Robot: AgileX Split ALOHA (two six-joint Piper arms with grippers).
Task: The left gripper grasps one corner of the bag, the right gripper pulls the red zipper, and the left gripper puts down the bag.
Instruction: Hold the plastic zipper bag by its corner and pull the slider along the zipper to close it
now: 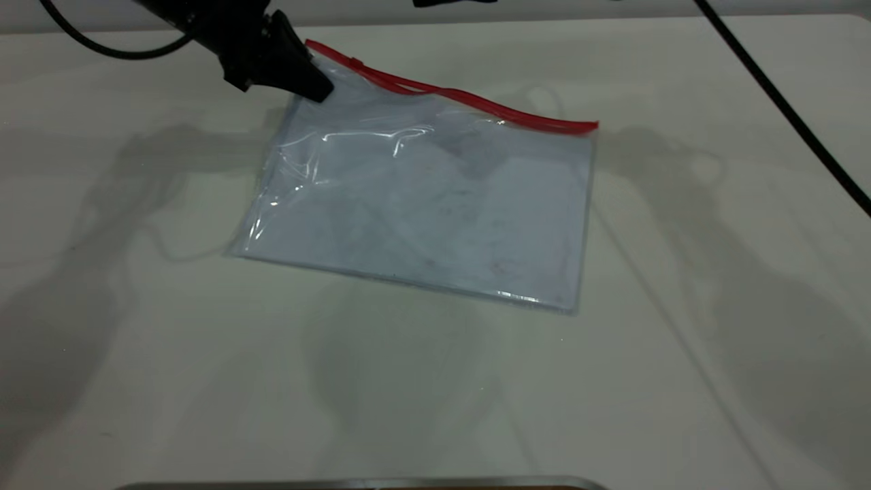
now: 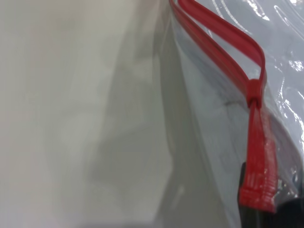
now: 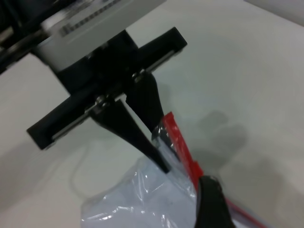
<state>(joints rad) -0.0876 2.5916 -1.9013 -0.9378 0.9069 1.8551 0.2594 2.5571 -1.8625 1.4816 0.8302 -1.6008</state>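
Three views cover this moment; read them in order.

Exterior view: you see the bag (image 1: 422, 204) lying on the surface (image 1: 435, 395), its far left corner (image 1: 320, 68) lifted. The left pincer (image 1: 320, 90) meets the bag at that corner, where the zipper (image 1: 463, 99) ends. From here you cannot confirm how tightly it is closed. The zipper strip runs along the far long edge, and its two halves stand apart over a stretch beyond the slider (image 1: 355, 62). Only a sliver of the right pincer appears at the top edge of this view.

Left wrist view: you see the zipper (image 2: 228, 42) close up. The slider (image 2: 254, 90) sits near the held end. Beyond the slider the two red halves are separated; between the slider and the end tab they are joined. A dark fingertip (image 2: 243, 180) shows beside the tab at the corner (image 2: 256, 192).

Right wrist view: you see the left pincer (image 3: 159, 147) from the opposite side. Its fingers (image 3: 137, 137) are drawn nearly together, with the bag (image 3: 137, 199) corner (image 3: 164, 135) and the zipper (image 3: 183, 149) end clamped between them. One dark fingertip (image 3: 211, 204) of the right pincer stands just beside the strip; whether it is open or closed cannot be determined.

Progress, as a judgement: treat step one, the corner grasp, as done. The zipper pull appears not yet begun or barely begun, since the slider is close to the held end. Setting the bag down remains.
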